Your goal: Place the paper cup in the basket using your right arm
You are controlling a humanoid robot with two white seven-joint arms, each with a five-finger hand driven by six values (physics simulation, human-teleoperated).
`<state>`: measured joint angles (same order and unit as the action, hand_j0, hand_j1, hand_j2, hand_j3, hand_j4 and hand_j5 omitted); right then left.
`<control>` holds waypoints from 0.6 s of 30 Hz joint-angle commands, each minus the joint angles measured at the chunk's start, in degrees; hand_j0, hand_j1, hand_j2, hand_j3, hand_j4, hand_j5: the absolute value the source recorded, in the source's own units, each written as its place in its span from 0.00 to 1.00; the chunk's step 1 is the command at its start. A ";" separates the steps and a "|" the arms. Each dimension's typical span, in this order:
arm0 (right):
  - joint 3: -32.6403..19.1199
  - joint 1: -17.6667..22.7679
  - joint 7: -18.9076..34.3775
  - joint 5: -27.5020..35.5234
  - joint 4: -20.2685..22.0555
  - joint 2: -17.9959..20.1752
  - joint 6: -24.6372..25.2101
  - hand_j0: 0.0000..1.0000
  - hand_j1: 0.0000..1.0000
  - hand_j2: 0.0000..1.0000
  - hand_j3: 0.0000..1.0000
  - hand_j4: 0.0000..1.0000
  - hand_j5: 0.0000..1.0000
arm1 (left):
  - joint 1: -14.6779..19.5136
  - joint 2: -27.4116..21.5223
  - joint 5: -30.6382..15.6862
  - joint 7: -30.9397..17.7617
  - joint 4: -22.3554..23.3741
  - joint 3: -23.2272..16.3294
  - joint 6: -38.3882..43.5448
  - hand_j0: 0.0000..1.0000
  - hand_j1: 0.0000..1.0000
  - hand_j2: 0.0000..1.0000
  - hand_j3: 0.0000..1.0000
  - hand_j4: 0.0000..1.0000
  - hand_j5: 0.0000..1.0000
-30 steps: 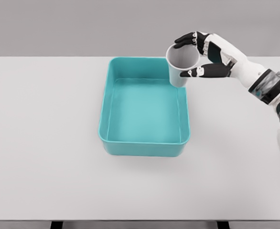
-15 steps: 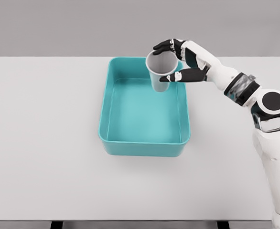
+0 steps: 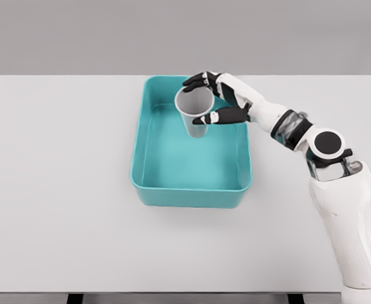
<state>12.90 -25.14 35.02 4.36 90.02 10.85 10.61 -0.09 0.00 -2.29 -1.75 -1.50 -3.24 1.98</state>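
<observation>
I note the right hand (image 3: 216, 101), fingers wrapped round the upright paper cup (image 3: 195, 114), over the basket's (image 3: 192, 195) far end, mid-desk (image 3: 59, 209).

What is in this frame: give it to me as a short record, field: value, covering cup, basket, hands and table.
cup: paper cup, upright, open end up, held over the basket's far half
basket: teal basket, rectangular, nothing lying on its floor
right hand: right hand, fingers wrapped round the cup near its rim
left hand: not in view
table: white table, basket stands on it
cup resting on basket floor: cannot tell
</observation>
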 commanded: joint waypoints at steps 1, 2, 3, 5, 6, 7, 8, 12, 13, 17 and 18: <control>0.55 0.00 -0.02 -0.49 -0.90 -0.92 -0.33 0.66 0.66 0.66 0.66 0.66 0.66 | 0.00 0.00 0.00 -0.01 0.01 -0.01 -0.05 1.00 1.00 1.00 1.00 1.00 1.00; 0.64 0.00 -0.02 -1.02 -1.16 -1.36 -0.33 0.66 0.66 0.66 0.66 0.66 0.66 | 0.00 0.00 0.00 -0.01 0.01 -0.01 0.04 1.00 1.00 1.00 1.00 1.00 1.00; 0.64 0.00 -0.02 -1.19 -1.25 -1.80 -0.33 0.66 0.66 0.66 0.66 0.66 0.66 | 0.00 0.00 0.00 -0.01 0.01 -0.01 -0.05 1.00 1.00 1.00 1.00 1.00 1.00; 0.81 0.00 -0.02 -1.19 -1.25 -1.97 -0.33 0.66 0.66 0.66 0.66 0.66 0.66 | 0.00 0.00 0.00 -0.01 0.01 -0.01 0.04 1.00 1.00 1.00 1.00 1.00 1.00; 1.16 0.00 -0.02 -1.28 -1.34 -2.06 -0.42 0.66 0.66 0.66 0.66 0.66 0.66 | 0.00 0.00 0.00 -0.01 0.01 -0.01 -0.05 1.00 1.00 1.00 1.00 1.00 1.00; 1.16 0.00 -0.02 -1.81 -1.87 -2.59 -0.42 0.66 0.66 0.66 0.66 0.66 0.66 | 0.00 0.00 0.00 -0.01 0.01 -0.01 -0.05 1.00 1.00 1.00 1.00 1.00 1.00; 1.25 0.00 -0.02 -2.16 -2.04 -3.11 -0.42 0.66 0.66 0.66 0.66 0.66 0.66 | 0.00 0.00 0.00 -0.01 0.01 -0.01 0.04 1.00 1.00 1.00 1.00 1.00 1.00; 1.52 -0.09 -0.02 -2.60 -2.75 -4.17 -0.33 0.66 0.66 0.66 0.66 0.66 0.66 | 0.00 0.00 0.00 -0.01 0.01 -0.01 0.04 1.00 1.00 1.00 1.00 1.00 1.00; 1.52 -0.18 -0.02 -3.21 -2.75 -4.52 -0.33 0.66 0.66 0.66 0.66 0.66 0.66 | 0.00 0.00 0.00 -0.01 0.01 -0.01 -0.05 1.00 1.00 1.00 1.00 1.00 1.00; 1.78 -0.18 -0.02 -3.92 -3.71 -5.66 -0.42 0.66 0.66 0.66 0.66 0.66 0.66 | 0.00 0.00 0.00 -0.01 0.01 -0.01 -0.05 1.00 1.00 1.00 1.00 1.00 1.00; 2.13 -0.26 -0.02 -4.01 -3.89 -5.93 -0.59 0.66 0.66 0.66 0.66 0.66 0.66 | 0.00 0.00 0.00 -0.01 0.01 -0.01 -0.05 1.00 1.00 1.00 1.00 1.00 1.00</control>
<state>14.73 -25.40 35.01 0.38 86.56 5.53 10.14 -0.09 0.00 -2.29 -1.75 -1.50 -3.24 1.97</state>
